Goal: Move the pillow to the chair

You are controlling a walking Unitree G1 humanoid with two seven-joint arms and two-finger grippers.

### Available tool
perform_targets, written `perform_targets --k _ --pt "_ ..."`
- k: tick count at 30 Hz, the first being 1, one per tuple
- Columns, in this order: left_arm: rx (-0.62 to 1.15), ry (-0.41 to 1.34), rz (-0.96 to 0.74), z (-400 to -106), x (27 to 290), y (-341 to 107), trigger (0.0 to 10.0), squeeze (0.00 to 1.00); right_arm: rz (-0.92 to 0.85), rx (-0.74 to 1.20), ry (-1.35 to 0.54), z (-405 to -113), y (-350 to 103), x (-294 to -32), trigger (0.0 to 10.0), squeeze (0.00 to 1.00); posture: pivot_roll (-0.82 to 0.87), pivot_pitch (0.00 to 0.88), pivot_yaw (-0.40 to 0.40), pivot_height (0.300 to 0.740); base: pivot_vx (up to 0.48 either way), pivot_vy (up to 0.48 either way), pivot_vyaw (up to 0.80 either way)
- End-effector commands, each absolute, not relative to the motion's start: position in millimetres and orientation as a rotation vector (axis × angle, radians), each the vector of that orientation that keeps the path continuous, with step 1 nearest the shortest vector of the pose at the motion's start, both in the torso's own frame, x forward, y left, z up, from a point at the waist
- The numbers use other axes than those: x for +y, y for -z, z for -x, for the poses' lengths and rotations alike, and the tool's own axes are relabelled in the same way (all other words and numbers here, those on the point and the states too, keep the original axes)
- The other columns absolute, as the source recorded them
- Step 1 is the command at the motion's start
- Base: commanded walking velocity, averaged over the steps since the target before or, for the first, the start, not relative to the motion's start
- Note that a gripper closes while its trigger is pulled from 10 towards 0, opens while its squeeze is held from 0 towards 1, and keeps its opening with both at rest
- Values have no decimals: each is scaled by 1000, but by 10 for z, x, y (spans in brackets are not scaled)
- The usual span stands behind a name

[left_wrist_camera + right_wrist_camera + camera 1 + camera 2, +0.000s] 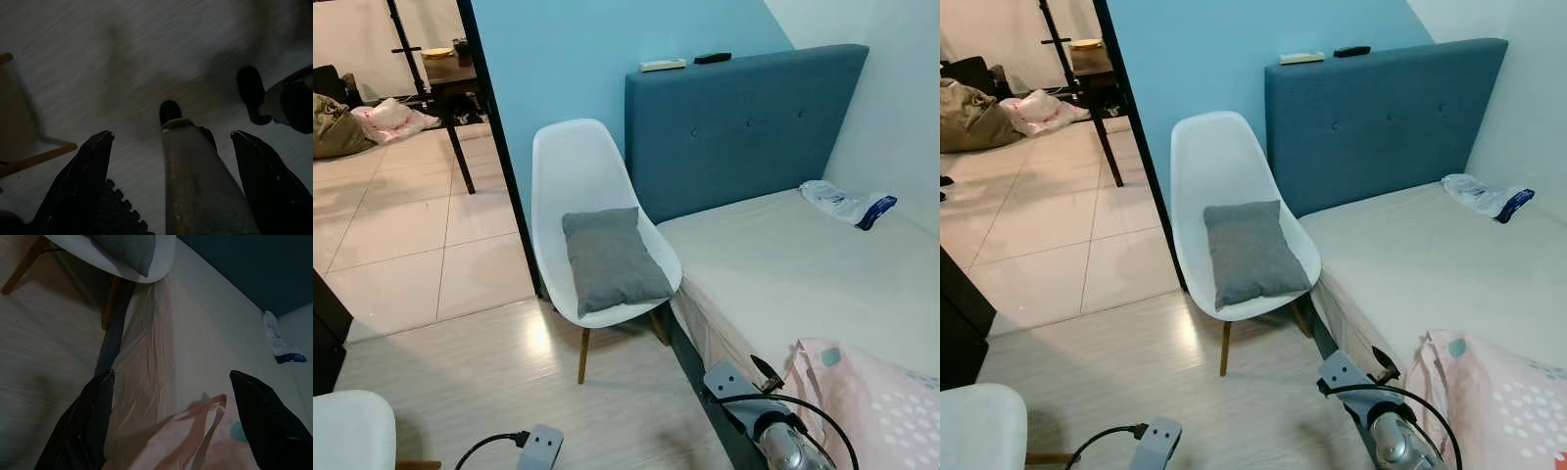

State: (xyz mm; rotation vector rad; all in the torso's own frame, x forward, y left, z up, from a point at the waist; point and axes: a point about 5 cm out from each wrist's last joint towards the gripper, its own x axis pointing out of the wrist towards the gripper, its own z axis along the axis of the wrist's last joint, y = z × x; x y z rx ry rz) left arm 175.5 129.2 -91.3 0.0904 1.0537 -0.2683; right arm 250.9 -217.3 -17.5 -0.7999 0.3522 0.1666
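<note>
Fingers (pixel 93 421) of the right gripper (pixel 171 421) and left gripper (pixel 171 186) gape empty; grey pillow (pixel 610 258) already lies on white chair (pixel 578 166); nothing seems left.

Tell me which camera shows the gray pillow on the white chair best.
The left eye view: the whole gray pillow lies unobstructed on the white chair. The right eye view shows it equally whole. The right wrist view catches one dim corner at its edge.

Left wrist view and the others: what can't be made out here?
- Left wrist view: dark, so the floor under the open left gripper is blurred.
- Pink patterned fabric on the bed: cut off by the frame's edge.
- Two small flat objects on the blue padded headboard: too small to identify.
</note>
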Motion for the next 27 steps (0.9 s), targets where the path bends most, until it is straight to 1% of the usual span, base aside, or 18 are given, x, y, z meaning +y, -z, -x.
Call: perform_targets --k 1,12,20,27 --pt "1065 255 -90 -1738 1315 922 10000 0 783 366 -153 -2520 176 -2183 10000 0 -54 0 7 740 0 0 0" --pt "1065 267 -96 -1745 1267 918 10000 0 783 364 -154 -2492 188 -2191 10000 0 -59 0 16 740 0 0 0" --pt "1068 268 -102 -1730 1330 925 10000 0 782 364 -154 -2483 192 -2191 10000 0 -64 0 18 740 0 0 0" --pt "1054 270 -97 -1822 1253 884 10000 0 782 364 -154 -2484 191 -2195 10000 0 -62 0 13 740 0 0 0"
